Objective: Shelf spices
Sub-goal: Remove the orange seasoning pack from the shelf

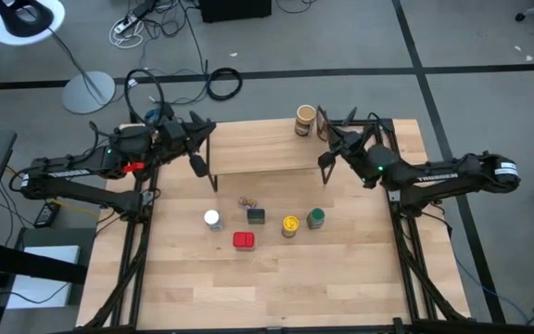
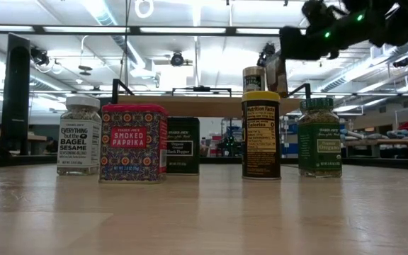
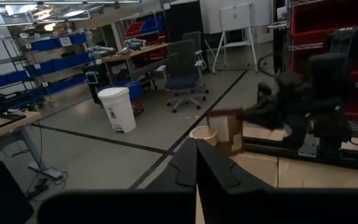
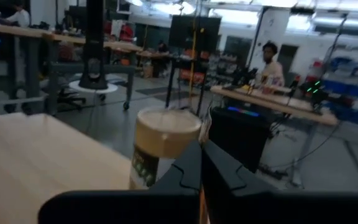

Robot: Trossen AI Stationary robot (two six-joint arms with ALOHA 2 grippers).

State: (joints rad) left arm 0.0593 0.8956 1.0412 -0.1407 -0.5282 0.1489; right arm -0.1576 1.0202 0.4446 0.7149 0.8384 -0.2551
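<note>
Start at your left gripper [image 1: 196,165]: it hangs by the shelf's [image 1: 267,147] left end with its fingers pressed together and nothing in them, so if you swing that arm you could bump the thin black leg and shake the whole rack. Next come the spices on the table in front of the shelf: the white-lidded jar [image 1: 212,219], the red tin [image 1: 243,241], the dark tin [image 1: 256,216], the yellow-lidded jar [image 1: 290,225] and the green jar [image 1: 316,218]. They stand close, so a reach for one may tip its neighbor. A small thing [image 1: 247,201] lies near the dark tin; I cannot tell what it is. The brown canister [image 1: 305,121] stands on the shelf near its back right corner, close to the edge. Your right gripper [image 1: 324,127] is just beside it, fingers pressed together, holding a small brown box by its thin edge. Pull that arm back carelessly and I think it could knock the canister off.
</note>
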